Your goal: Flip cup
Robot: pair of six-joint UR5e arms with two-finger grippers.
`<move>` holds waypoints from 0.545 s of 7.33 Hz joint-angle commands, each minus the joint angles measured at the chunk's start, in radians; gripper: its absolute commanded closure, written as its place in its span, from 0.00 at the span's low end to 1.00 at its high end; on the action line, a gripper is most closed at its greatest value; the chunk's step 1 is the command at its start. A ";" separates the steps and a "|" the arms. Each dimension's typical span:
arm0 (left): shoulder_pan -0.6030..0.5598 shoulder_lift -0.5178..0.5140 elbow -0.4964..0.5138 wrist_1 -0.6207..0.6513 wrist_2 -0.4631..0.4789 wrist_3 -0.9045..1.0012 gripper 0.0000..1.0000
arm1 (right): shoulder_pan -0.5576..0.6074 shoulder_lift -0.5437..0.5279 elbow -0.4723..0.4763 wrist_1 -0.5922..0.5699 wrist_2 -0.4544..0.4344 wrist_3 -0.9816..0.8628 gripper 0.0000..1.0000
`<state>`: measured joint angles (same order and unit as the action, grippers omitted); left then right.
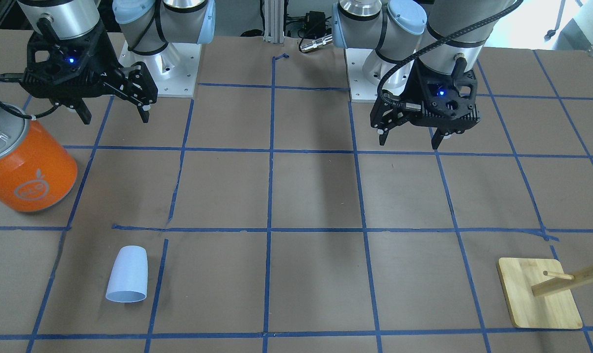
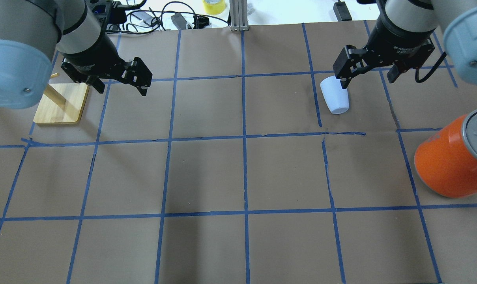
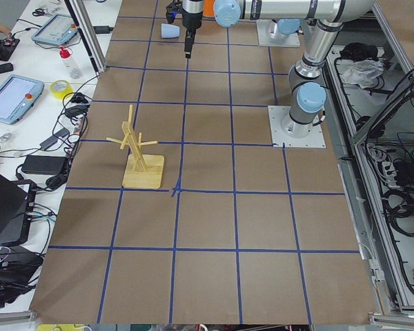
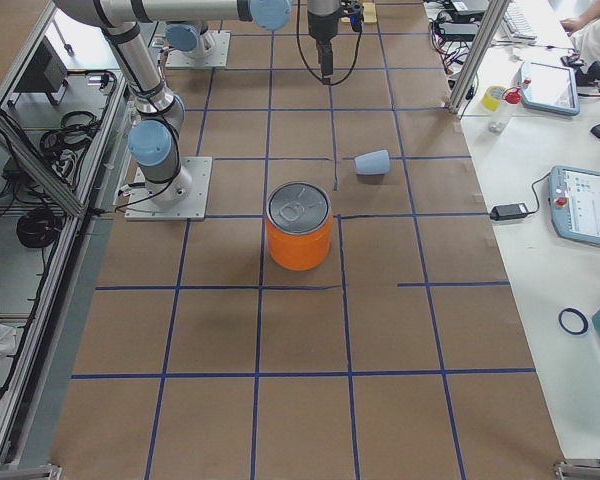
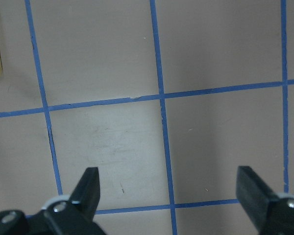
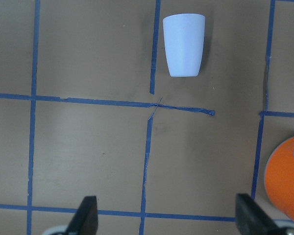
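The cup (image 1: 127, 275) is a small pale blue-white tumbler lying on its side on the brown paper, mouth pointing away from the robot. It also shows in the overhead view (image 2: 335, 98), the right wrist view (image 6: 184, 44) and the exterior right view (image 4: 372, 162). My right gripper (image 1: 115, 116) is open and empty, raised above the table on the robot's side of the cup; it also shows in the overhead view (image 2: 368, 79) and its own wrist view (image 6: 166, 220). My left gripper (image 1: 409, 142) (image 2: 122, 90) is open and empty over bare paper, far from the cup (image 5: 171, 196).
A big orange can (image 1: 29, 166) with a silver lid (image 2: 451, 157) stands on the right arm's side, nearer the robot than the cup. A wooden peg stand (image 1: 539, 294) stands on the left arm's side (image 2: 60, 102). Blue tape lines grid the table.
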<state>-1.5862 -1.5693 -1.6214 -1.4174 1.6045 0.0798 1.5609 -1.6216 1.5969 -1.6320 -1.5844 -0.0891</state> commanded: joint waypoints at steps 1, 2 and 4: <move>0.000 0.000 0.000 0.000 0.000 0.000 0.00 | -0.001 0.000 0.000 0.001 0.000 0.000 0.00; 0.000 -0.002 0.000 0.000 0.002 0.000 0.00 | -0.001 0.000 0.000 0.000 0.000 0.000 0.00; 0.000 -0.005 0.003 0.000 0.000 0.005 0.00 | -0.001 0.000 0.002 0.000 -0.002 0.000 0.00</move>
<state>-1.5861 -1.5715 -1.6212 -1.4174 1.6056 0.0827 1.5607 -1.6214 1.5979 -1.6320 -1.5850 -0.0890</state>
